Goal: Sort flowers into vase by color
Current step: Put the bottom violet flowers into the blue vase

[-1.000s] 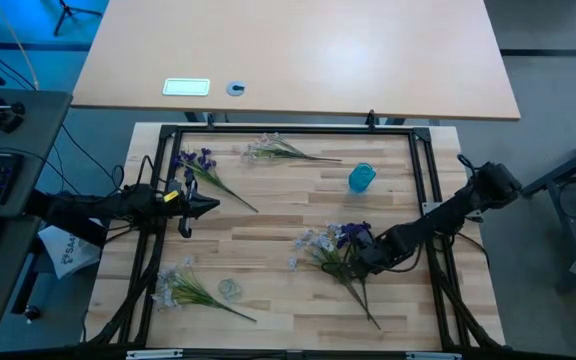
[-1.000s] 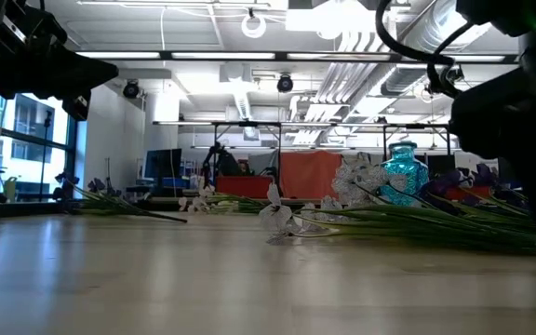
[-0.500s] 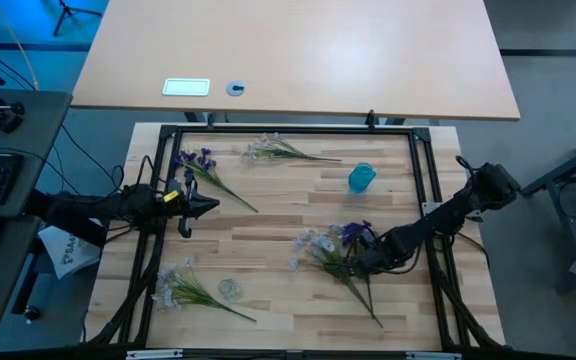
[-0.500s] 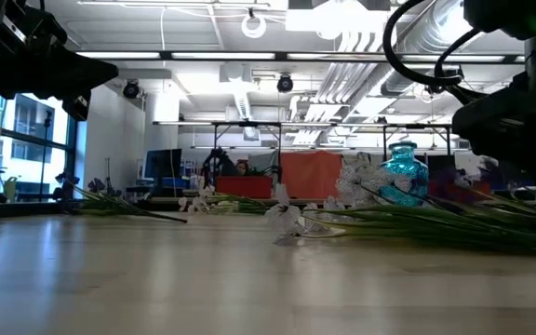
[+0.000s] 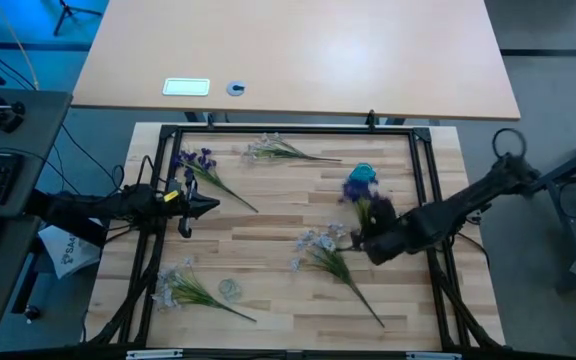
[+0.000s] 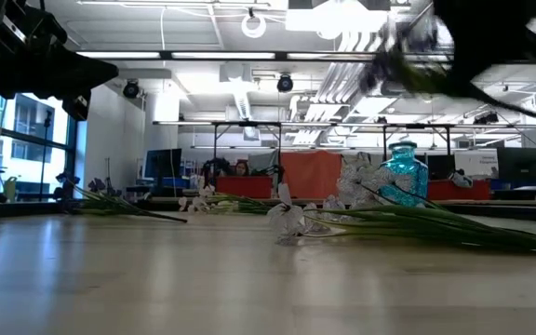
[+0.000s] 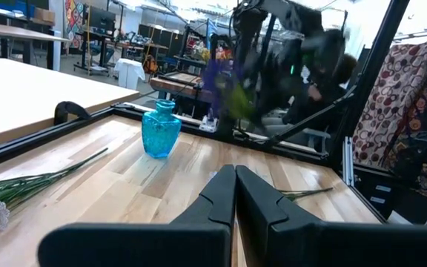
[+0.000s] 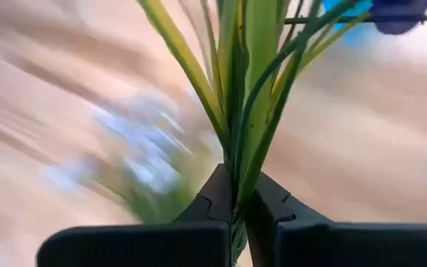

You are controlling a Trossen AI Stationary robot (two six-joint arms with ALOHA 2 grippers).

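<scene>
Right end effector point(image 8: 236, 196): pressed together on the green stems of a purple sprig point(image 5: 360, 200), held off the desk point(image 5: 268, 235), blooms pointing away from the fingers.
Blue vase point(image 5: 361, 176): just beyond the blooms; in the high view they overlap it.
Pale sprig point(image 5: 320, 250): lying on the desk just beside the end effector, on the side away from the blue vase.
Other flowers: one purple sprig point(image 5: 196, 166) and two pale sprigs point(image 5: 278, 150), point(image 5: 183, 285) well apart, toward the left arm's side.
Clear vase point(image 5: 229, 290): far from the right end effector, beside a pale sprig.
Doing the step well: I judge the stem ends must point down over the vase mouth before release; lower slowly, so the vase does not tip.
Right arm pose: reaching in from the desk's right edge, raised well above the desk.
Left end effector point(image 7: 234, 194): pressed together, holding nothing, waiting at the left edge.
</scene>
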